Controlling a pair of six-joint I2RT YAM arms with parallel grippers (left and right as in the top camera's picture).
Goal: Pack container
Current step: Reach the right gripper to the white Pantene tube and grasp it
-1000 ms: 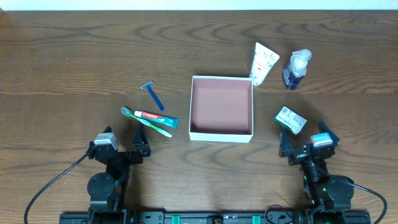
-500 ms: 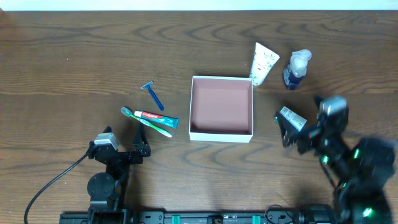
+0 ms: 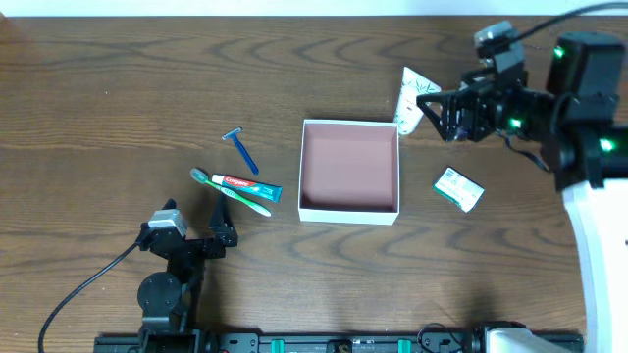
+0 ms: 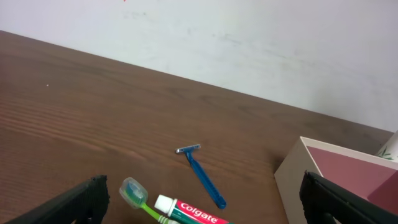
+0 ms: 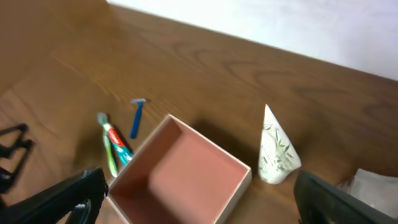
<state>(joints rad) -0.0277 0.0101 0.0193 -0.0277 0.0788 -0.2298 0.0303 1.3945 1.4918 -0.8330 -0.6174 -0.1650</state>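
Right fingers (image 5: 68, 199) apart high above upper-right tube (image 3: 416, 98); straddle its body squarely, then close; left fingers (image 4: 81, 199) apart, low left.

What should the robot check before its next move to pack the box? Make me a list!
1. The container is open with nothing inside: ok.
2. The right gripper is open and holds nothing: ok.
3. The white tube is uncovered, well below the right gripper: ok.
4. The white tube is clear of the container's corner: cannot tell.
5. The left gripper is open, apart from the toothpaste: ok.
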